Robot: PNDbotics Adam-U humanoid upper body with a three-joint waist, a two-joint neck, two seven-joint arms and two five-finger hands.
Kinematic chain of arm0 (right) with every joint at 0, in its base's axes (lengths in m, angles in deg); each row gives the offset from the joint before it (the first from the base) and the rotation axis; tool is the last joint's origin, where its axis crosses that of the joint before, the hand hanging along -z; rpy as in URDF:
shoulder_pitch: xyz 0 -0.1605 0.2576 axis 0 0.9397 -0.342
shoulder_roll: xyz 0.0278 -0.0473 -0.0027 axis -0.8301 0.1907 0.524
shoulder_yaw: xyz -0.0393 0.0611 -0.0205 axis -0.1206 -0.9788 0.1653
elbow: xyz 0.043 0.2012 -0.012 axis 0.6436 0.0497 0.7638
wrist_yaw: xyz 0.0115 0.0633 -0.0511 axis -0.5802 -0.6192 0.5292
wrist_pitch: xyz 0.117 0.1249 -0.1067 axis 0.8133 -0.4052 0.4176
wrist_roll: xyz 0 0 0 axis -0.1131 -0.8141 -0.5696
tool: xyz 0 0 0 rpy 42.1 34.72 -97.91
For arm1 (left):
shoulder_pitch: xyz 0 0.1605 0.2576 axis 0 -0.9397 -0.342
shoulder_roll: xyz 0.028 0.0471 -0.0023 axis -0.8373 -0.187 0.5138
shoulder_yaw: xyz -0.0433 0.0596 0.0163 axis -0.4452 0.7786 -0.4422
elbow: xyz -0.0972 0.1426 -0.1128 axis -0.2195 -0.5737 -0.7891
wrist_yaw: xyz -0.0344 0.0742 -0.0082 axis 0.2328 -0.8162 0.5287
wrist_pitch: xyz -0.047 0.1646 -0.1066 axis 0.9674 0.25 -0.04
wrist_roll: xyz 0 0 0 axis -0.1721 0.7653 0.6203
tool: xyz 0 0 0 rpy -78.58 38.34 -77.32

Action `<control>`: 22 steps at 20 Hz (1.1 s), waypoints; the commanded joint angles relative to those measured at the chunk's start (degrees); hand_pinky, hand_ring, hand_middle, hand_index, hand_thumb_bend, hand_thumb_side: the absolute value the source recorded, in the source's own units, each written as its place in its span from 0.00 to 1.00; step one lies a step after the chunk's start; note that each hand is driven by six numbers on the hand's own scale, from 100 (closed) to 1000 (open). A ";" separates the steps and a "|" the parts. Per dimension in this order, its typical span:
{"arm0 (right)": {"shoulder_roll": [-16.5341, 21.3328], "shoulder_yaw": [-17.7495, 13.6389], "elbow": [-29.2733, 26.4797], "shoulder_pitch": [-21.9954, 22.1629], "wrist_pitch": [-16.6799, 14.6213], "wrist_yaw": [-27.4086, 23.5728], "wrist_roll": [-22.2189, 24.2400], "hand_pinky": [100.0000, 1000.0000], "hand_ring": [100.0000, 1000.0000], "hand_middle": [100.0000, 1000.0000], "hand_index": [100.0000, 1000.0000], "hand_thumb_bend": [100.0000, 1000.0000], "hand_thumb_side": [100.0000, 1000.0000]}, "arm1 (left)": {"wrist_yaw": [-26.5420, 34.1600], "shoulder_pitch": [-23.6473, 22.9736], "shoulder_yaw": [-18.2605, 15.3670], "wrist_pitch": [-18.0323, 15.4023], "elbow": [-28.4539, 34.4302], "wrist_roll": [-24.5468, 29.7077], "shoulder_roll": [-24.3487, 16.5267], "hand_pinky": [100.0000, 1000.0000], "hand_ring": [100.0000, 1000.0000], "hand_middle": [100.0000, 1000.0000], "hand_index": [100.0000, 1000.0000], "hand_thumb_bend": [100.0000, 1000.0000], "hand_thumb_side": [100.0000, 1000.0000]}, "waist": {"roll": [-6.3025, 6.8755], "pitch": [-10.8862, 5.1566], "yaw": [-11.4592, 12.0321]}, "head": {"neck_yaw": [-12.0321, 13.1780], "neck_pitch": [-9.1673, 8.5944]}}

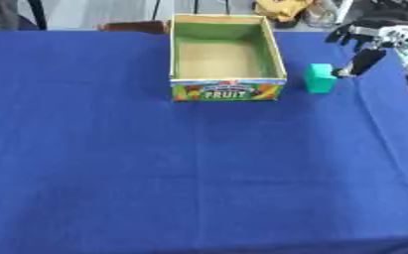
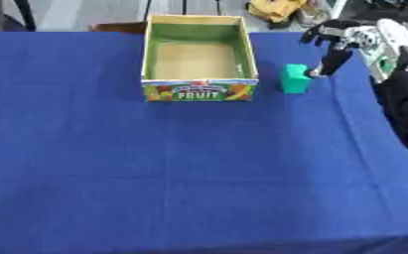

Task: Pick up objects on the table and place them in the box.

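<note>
One hand (image 2: pixel 342 37), the robot's right, enters from the upper right corner and hangs over the far right part of the desk (image 1: pixel 198 173). Its fingers are spread and point mostly to the left, slanting down, curled round nothing; one dark fingertip (image 2: pixel 315 72) reaches down to the upper right edge of the green block (image 2: pixel 295 78), at or just beside it, and whether the two touch cannot be told. The other fingers stand apart above and behind the block. The hand holds nothing.

The green block stands on the blue cloth, just to the right of the box (image 1: pixel 227 92) and level with its near end, with a narrow strip of cloth between them. It is outside the box.

The box is an open cardboard tray with green inner walls and a tan floor; its near outer wall carries a printed fruit picture and the word FRUIT. It lies near the far edge of the desk, slightly right of centre, its long axis running away from the camera. Nothing shows inside it.

The blue cloth covers the whole desk, with faint creases near the right side.
</note>
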 commanded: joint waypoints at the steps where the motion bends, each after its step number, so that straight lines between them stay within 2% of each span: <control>1: 1.08 -0.47 0.27 -1.40 0.04 0.77 0.22 0.69 0.87 0.86 0.90 0.31 0.00 | 0.05 0.49 -0.63 -0.26 0.64 0.11 -1.37 0.63 0.75 0.67 0.79 0.53 0.68 | 0.24 -0.80 0.10 | -0.22 0.18; 22: -1.10 -0.83 4.12 -1.31 0.51 2.39 0.24 0.69 0.86 0.86 0.90 0.27 0.00 | 0.34 0.81 -0.64 -0.35 0.80 0.22 -0.72 0.63 0.75 0.67 0.79 0.54 0.68 | 1.10 0.42 1.75 | -1.03 -0.59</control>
